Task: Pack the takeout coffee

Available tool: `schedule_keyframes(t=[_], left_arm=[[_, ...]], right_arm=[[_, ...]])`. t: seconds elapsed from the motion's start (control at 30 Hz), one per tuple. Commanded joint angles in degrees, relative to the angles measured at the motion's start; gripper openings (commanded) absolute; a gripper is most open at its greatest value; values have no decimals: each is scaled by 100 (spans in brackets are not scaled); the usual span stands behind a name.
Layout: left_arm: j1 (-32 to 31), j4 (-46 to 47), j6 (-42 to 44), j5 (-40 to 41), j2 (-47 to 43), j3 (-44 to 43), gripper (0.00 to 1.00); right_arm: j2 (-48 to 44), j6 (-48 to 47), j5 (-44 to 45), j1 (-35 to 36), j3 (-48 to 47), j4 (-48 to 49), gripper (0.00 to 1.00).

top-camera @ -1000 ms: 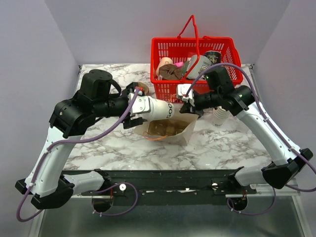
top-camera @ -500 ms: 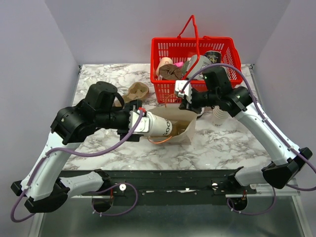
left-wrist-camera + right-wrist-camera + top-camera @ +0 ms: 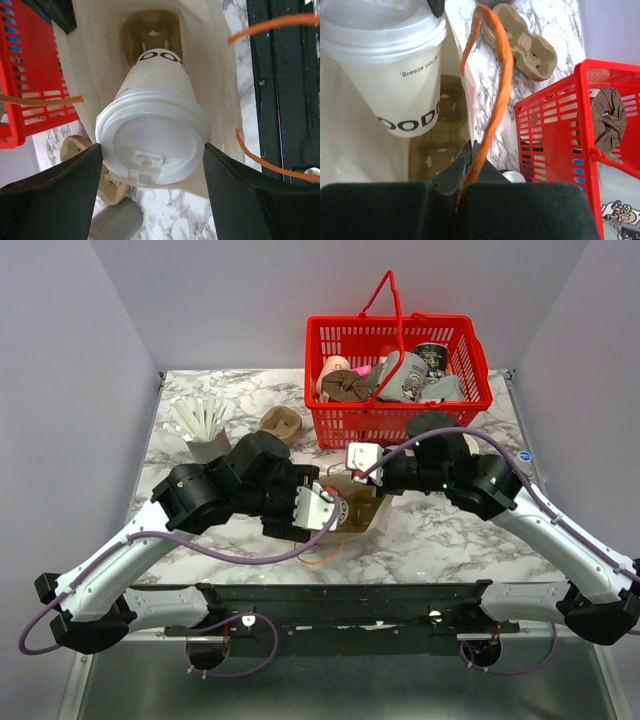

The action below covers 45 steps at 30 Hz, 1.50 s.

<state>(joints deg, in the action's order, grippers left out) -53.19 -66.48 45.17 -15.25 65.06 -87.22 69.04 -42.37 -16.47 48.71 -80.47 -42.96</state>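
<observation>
Reaches left gripper (image 3: 328, 510) into the mouth of brown paper bag (image 3: 368, 508), takeout coffee (image 3: 340, 512) at its tip, mostly hidden. Pinches the bag's far rim with right gripper (image 3: 352, 472). Shows red basket (image 3: 340, 350) beyond right gripper, cardboard cup carrier (image 3: 281, 425) beyond left gripper, grey holder of white sticks (image 3: 207, 447) farther to its left.

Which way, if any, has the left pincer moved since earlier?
Yes: left pincer, gripping the coffee cup, moved lower in the top view, away from the red basket.
</observation>
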Motion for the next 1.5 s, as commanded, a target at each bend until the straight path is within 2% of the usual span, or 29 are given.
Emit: schedule_keyframes(t=[0.0, 0.2, 0.5, 0.7, 0.83, 0.93, 1.07, 1.2, 1.47], left_arm=[[-332, 574, -34, 1075, -291, 495, 0], [-868, 707, 220, 1910, -257, 847, 0], [-1097, 285, 194, 1938, -195, 970, 0], [-1167, 566, 133, 2446, -160, 1374, 0], [-1167, 767, -112, 2842, -98, 1690, 0], [-1167, 1075, -359, 3106, -55, 1709, 0], [-1167, 1224, -263, 3256, 33, 1647, 0], [-1176, 1111, -184, 3326, 200, 1515, 0], [-1176, 636, -175, 3553, 481, 1778, 0]], right_arm=[[-276, 255, 671, 454, 303, 411, 1], [-303, 799, 1110, 745, 532, 735, 1], [-347, 1012, 1972, 745, 752, 1780, 0], [-461, 1152, 1911, 798, 883, 2142, 1], [-768, 985, 1902, 999, 1576, 2563, 0], [-769, 1002, 1841, 1079, 1692, 2582, 1], [-734, 1196, 1726, 1114, 1684, 2573, 1], [-786, 1319, 1743, 1150, 1718, 2635, 0], [-892, 1266, 1911, 1246, 1973, 3162, 1]])
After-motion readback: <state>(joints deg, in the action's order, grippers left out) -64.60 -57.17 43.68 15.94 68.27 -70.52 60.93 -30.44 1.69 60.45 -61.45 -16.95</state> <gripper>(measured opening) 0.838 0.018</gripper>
